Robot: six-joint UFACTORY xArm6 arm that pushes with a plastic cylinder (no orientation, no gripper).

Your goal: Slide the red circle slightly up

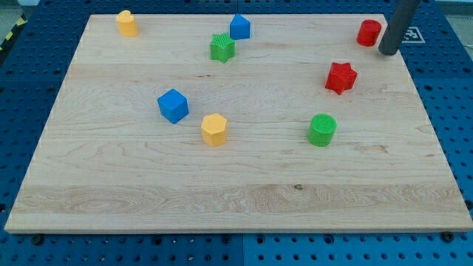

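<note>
The red circle, a short red cylinder, stands near the top right corner of the wooden board. My tip is at the end of the dark rod that comes down from the view's top right. It sits just right of and slightly below the red circle, a small gap apart. A red star lies below and left of the circle.
A green cylinder is at centre right. A yellow hexagon and a blue cube are at centre left. A green star, a blue block and a yellow block lie along the top.
</note>
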